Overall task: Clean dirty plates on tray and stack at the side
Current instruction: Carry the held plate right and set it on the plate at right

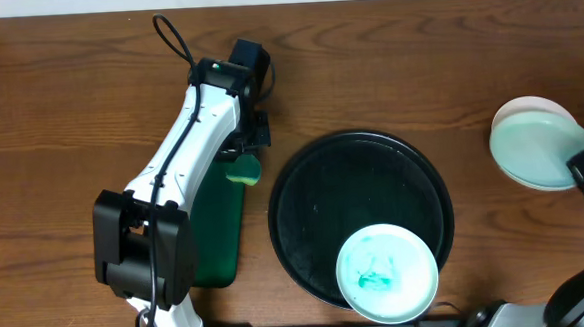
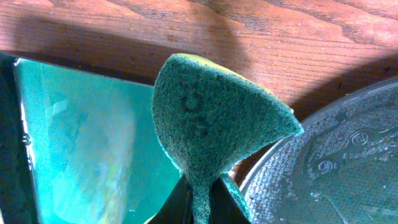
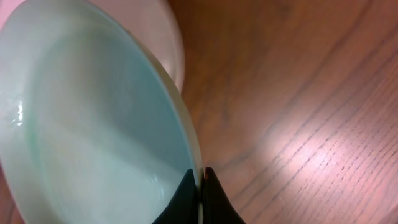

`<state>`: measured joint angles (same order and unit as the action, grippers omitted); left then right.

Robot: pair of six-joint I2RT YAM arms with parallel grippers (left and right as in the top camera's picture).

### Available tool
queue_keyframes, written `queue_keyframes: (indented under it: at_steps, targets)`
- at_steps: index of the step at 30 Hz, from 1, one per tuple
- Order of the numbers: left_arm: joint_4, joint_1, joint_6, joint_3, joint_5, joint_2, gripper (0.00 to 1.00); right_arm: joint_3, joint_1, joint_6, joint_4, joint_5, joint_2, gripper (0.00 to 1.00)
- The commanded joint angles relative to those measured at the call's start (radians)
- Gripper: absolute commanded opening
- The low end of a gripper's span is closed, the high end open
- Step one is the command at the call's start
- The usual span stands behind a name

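Okay so the right gripper [image 3: 200,182] is pinched tight on the rim of a wiped plate [image 3: 93,124]. The plate fans out ahead of the jaws, tilted, over a second plate [image 3: 158,28] sitting on the tabletop [image 3: 298,93]. Can't tell if they touch yet. It looks clean, pale with a faint green tint. My guess is it just needs lowering straight down.

The only smeared plate [image 1: 386,272] sits on the black tray [image 1: 304,198], roughly as near either arm. The left gripper [image 2: 202,202] is clamped on a green sponge [image 2: 211,118], with the tray rim just beside it.
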<state>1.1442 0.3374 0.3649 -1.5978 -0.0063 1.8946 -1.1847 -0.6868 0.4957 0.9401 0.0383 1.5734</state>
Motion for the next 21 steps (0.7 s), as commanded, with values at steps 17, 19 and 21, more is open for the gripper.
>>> queue_keyframes:
  at_steps: [17, 19, 21]
  targets:
    - [0.003, -0.002, -0.013, 0.003, -0.005, -0.004, 0.07, -0.018, -0.024, 0.061, -0.229, 0.147, 0.214, 0.01]
    - [0.003, -0.002, -0.013, 0.003, -0.005, -0.004, 0.07, -0.018, -0.013, 0.061, -0.241, 0.147, 0.217, 0.02]
    - [0.003, -0.002, -0.013, 0.003, -0.005, -0.004, 0.07, -0.018, -0.002, 0.061, -0.252, 0.146, 0.218, 0.02]
